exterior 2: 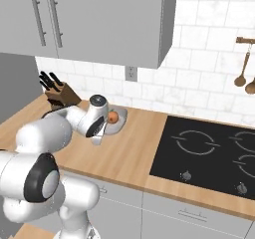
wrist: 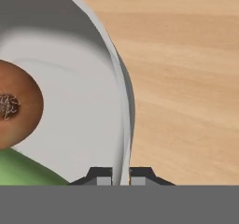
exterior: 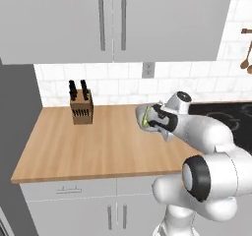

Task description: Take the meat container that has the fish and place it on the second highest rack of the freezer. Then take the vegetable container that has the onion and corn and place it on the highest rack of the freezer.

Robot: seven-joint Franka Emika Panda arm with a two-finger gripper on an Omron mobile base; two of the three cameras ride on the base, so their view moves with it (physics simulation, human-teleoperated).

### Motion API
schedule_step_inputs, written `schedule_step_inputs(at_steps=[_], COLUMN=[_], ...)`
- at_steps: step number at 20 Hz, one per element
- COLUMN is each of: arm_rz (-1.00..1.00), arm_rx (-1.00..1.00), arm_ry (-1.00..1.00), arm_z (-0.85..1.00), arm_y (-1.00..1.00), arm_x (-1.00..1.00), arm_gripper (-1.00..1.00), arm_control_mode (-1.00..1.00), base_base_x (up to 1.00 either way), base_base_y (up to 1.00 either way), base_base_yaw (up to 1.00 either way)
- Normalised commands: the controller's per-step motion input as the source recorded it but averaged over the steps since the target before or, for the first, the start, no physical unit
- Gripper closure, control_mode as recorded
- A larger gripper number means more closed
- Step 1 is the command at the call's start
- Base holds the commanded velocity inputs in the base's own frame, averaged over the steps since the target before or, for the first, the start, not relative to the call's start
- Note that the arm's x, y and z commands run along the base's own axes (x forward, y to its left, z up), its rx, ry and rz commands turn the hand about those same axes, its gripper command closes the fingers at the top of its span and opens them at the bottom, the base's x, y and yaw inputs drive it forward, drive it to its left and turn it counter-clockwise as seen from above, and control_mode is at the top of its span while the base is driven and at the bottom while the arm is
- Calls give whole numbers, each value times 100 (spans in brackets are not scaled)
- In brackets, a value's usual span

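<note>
Wooden counter [exterior: 88,146] stretches between knife block [exterior: 81,108] and cooktop [exterior 2: 209,151]. On it, the gripper [wrist: 120,176] pinches the grey bowl's rim [wrist: 122,101], one finger each side; onion [wrist: 16,105] and green corn husk [wrist: 21,171] lie inside, left of the fingers.

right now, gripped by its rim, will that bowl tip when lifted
Probably some: the gripper pinches the bowl on one edge only, so it may sag. The round onion could roll inside. The wall looks stiff and smooth, perhaps slippery.
</note>
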Motion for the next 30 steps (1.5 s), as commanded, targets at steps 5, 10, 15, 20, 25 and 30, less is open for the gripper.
schedule_step_inputs(at_steps=[5,10,15,20,25,30], arm_rz=[0,0,0,0,0,-4], arm_rx=[0,0,0,0,0,0], arm_ry=[-14,-2,0,5,12,-11], arm_z=[74,88,100,95,81,27], arm_y=[18,11,3,0,0,0], arm_x=[-99,-99,-80,-77,-54,-8], arm_gripper=[100,100,100,100,100,100], arm_control_mode=[-100,-100,-100,-100,-100,-100], base_base_x=[0,0,0,0,0,0], base_base_y=[0,0,0,0,0,0], base_base_yaw=[0,0,0,0,0,0])
